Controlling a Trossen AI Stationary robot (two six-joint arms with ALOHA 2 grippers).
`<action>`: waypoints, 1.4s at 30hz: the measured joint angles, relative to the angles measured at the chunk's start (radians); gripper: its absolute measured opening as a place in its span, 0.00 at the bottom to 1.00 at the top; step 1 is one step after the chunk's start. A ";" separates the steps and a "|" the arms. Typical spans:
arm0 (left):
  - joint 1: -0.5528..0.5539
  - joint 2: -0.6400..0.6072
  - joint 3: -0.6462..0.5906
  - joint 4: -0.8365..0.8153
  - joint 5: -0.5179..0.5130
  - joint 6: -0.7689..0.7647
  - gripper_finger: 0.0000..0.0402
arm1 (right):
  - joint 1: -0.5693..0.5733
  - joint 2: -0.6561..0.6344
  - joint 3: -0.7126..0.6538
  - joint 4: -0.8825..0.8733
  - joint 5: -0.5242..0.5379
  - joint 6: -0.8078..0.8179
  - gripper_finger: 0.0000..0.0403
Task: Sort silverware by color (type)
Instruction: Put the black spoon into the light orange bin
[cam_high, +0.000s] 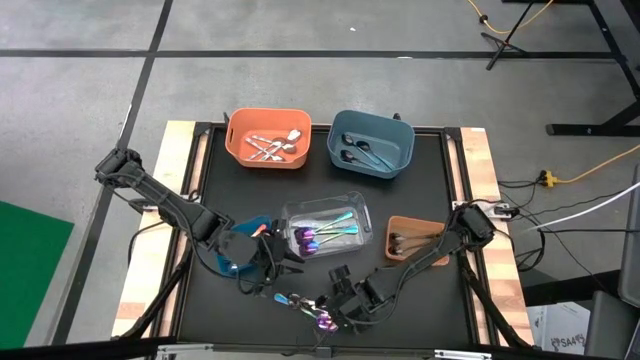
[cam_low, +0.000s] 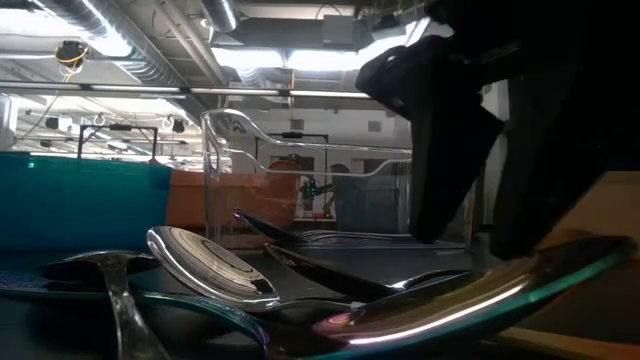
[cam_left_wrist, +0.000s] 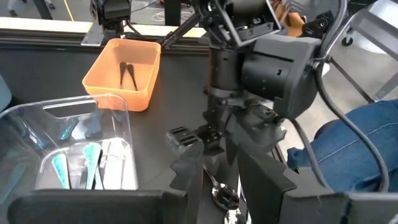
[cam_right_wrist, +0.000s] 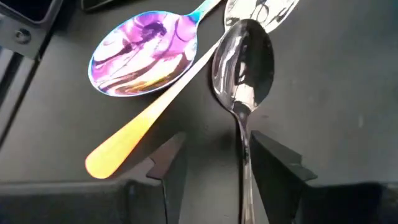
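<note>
Lying loose on the black worktop (cam_high: 210, 200) at about 6 o'clock from the clear plastic bin (cam_high: 352, 205) is a small cluster of silverware: an iridescent purple-teal spoon (cam_right_wrist: 144, 53), a plain silver spoon (cam_right_wrist: 244, 59) and an orange-handled piece (cam_right_wrist: 134, 138). The right gripper (cam_right_wrist: 214, 158) is lowered over this cluster with its jaws spread open, and the silver spoon's handle is seen passing between the fingers, not clamped. The left gripper (cam_high: 270, 262) is held at about 11 o'clock of the cluster, open and empty.

More iridescent and teal-handled pieces are contained in the clear bin. Silver pieces are held in the orange bin (cam_high: 240, 148) at 11 o'clock, dark ones in the blue bin (cam_high: 400, 140) at 1 o'clock and in the brown bin (cam_high: 395, 228) at 3 o'clock.
</note>
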 joint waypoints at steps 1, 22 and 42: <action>-0.002 0.000 0.000 0.000 0.000 0.000 0.23 | -0.006 0.000 0.000 0.001 -0.010 0.000 0.41; -0.005 0.000 0.000 -0.004 0.000 0.007 0.23 | -0.066 0.050 0.001 0.010 -0.120 0.000 0.39; -0.005 0.000 0.000 -0.008 -0.018 0.007 0.23 | -0.067 0.051 0.001 0.009 -0.124 0.000 0.01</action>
